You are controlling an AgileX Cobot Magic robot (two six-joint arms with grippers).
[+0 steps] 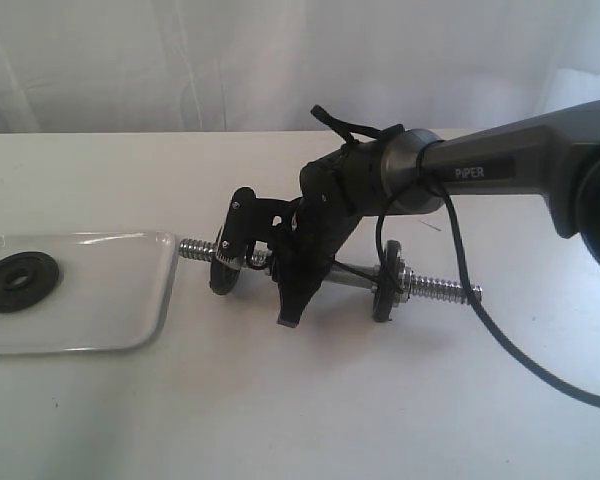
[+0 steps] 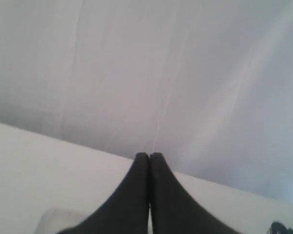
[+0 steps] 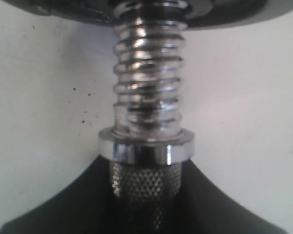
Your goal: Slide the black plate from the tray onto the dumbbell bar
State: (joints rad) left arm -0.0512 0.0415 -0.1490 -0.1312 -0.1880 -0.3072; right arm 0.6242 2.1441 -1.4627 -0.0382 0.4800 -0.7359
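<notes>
The one word that can be read is "PiPER", printed in small pale letters with a lower-case i on the dark grey forearm casing of the right arm (image 1: 525, 150). It sits in the upper right of the exterior view, just right of the silvery ring joint (image 1: 412, 170), and runs along the casing's length. Nothing else in the three views is legible.
</notes>
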